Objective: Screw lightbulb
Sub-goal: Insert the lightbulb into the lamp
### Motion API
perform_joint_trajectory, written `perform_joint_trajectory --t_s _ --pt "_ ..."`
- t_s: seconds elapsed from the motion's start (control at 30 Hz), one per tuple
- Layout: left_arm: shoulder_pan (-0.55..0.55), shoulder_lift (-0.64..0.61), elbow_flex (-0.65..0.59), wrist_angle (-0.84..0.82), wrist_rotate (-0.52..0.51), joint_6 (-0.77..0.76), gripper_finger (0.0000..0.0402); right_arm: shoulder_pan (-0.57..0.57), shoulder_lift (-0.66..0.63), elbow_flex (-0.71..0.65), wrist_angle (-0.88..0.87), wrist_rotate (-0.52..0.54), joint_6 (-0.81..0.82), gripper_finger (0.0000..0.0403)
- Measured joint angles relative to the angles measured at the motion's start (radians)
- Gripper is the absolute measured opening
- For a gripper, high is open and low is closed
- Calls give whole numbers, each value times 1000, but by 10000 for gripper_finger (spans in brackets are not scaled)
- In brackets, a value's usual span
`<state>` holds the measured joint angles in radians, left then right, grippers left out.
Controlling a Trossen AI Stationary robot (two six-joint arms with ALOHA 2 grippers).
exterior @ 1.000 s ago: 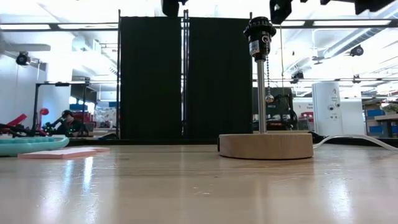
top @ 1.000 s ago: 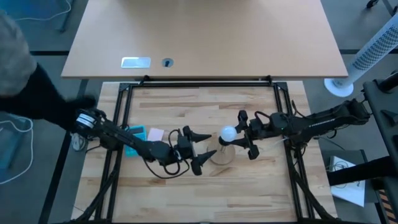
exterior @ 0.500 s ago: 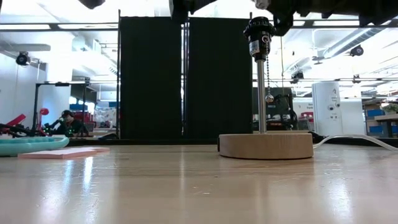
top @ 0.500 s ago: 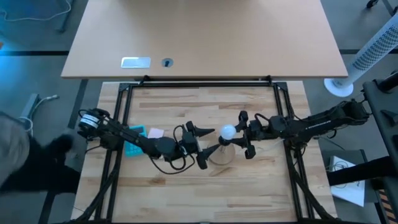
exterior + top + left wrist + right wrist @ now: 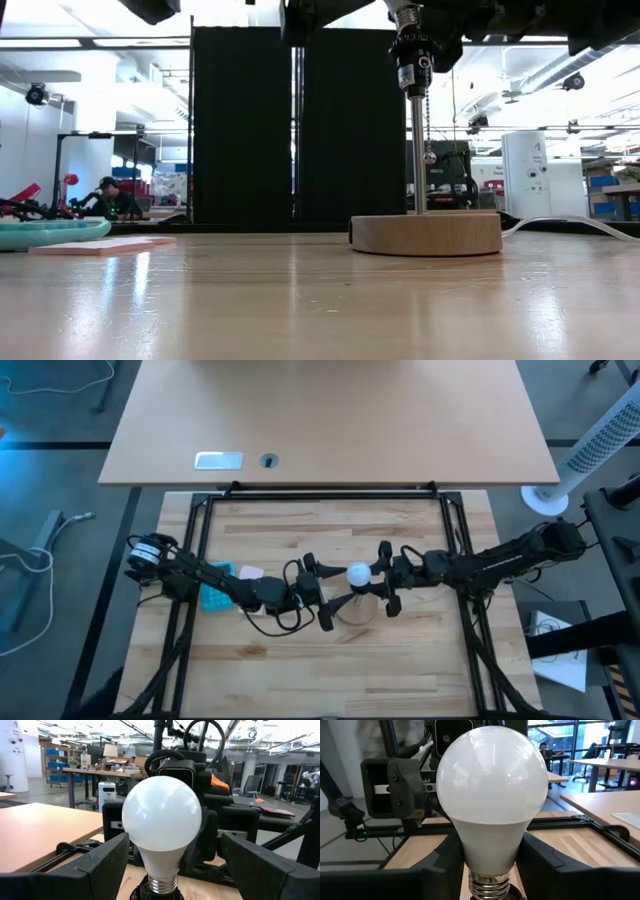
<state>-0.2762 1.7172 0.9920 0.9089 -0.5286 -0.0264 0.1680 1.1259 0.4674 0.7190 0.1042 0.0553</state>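
Observation:
The white lightbulb [image 5: 492, 785] is upright over the black socket [image 5: 415, 62], which tops a thin post on the round wooden base [image 5: 427, 232]. Its grey thread [image 5: 405, 14] meets the socket's mouth. My right gripper [image 5: 368, 574] reaches in level from the table's right and is shut on the lightbulb. My left gripper [image 5: 340, 590] comes from the left and is open. Its two fingers [image 5: 100, 865] stand on either side of the lightbulb's neck without touching it. My right gripper pinches the lightbulb's tapered neck [image 5: 490, 845] between its two fingers [image 5: 540, 860], just above the thread [image 5: 490, 887]. The fingers come level from the table's right. The lightbulb is upright, globe up, with its thread's lower end at the socket's mouth.
A bead pull chain [image 5: 430, 155] hangs beside the post. A teal tray [image 5: 214, 590] and a pink pad [image 5: 250, 573] lie at the left behind my left arm. Black frame rails [image 5: 320, 493] border the wooden table; a tan desk [image 5: 330, 420] stands beyond it.
My right gripper has come down and a little toward the table's left with the lightbulb, bringing its thread onto the socket. My left gripper has moved toward the right, so its open fingers now flank the lightbulb.

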Motion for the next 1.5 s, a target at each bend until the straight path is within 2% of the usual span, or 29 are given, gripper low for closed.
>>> perform_joint_trajectory --t_s 0.23,0.6,0.7,1.07,1.5 --pt "4 0 0 21 20 -1 304 0 -22 -40 21 4 11 142" --pt "38 -1 0 1 75 -41 304 0 -11 -144 251 36 3 136" --pt "58 -1 0 -41 104 -64 304 0 -11 -146 252 37 -4 141" --pt "59 -1 3 -19 112 -60 304 0 0 -117 251 28 -41 140" --pt "62 -1 3 -26 121 -63 304 30 127 -96 308 32 -23 138"
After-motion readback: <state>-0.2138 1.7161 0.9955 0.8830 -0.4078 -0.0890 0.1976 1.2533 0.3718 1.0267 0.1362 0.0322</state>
